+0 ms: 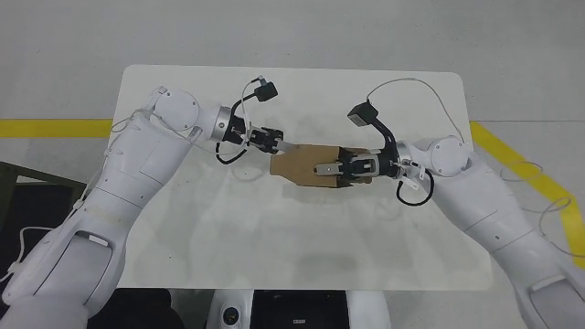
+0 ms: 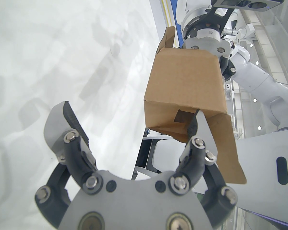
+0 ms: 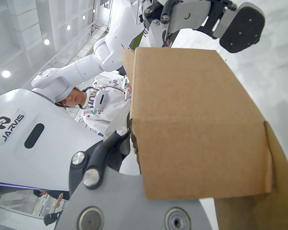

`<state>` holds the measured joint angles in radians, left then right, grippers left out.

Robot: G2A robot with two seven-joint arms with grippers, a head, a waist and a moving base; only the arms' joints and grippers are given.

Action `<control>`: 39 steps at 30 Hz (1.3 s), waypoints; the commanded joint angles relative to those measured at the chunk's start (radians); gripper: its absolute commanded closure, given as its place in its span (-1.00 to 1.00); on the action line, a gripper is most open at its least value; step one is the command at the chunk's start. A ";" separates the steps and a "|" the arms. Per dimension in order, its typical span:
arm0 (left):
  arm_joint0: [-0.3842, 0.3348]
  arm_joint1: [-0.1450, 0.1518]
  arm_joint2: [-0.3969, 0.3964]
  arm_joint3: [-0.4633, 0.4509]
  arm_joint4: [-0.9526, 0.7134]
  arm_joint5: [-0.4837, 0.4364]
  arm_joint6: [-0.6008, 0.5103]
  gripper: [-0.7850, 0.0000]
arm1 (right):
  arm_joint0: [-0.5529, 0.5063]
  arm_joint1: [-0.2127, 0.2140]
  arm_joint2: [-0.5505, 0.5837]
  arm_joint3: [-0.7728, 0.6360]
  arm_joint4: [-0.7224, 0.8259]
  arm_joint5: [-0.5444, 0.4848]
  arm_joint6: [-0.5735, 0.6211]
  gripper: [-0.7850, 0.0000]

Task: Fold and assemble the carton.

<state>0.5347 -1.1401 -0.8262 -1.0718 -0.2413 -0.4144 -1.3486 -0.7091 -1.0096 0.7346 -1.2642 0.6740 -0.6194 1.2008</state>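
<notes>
Your left gripper is spread, one fingertip at the carton end. Shove hard and it could slip from the right gripper clamped on it.

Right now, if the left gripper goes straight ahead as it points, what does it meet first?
The carton, at its near end. One finger of the open left gripper looks to touch its flap; depth unclear.

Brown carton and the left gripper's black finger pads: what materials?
Brown carton: looks like corrugated cardboard, matte and uncoated; sharp creased folds, rough cut edges at the flaps. Black finger pads of the left gripper: probably rubber or a similar soft polymer, matte, with a flat, spotted grip face; the look alone can't confirm it.
</notes>
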 commanded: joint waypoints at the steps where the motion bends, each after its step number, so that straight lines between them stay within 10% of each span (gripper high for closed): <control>1: -0.001 -0.001 0.001 0.001 -0.003 -0.001 0.000 -1.00 | 0.001 0.000 0.000 0.004 0.001 -0.001 -0.001 1.00; 39: 0.001 0.024 -0.045 -0.050 0.055 0.063 0.011 -1.00 | -0.007 0.001 0.103 0.084 -0.120 -0.054 -0.054 1.00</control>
<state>0.5364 -1.1156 -0.8733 -1.1276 -0.1846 -0.3528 -1.3377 -0.7153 -1.0086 0.8354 -1.1761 0.5533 -0.6738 1.1440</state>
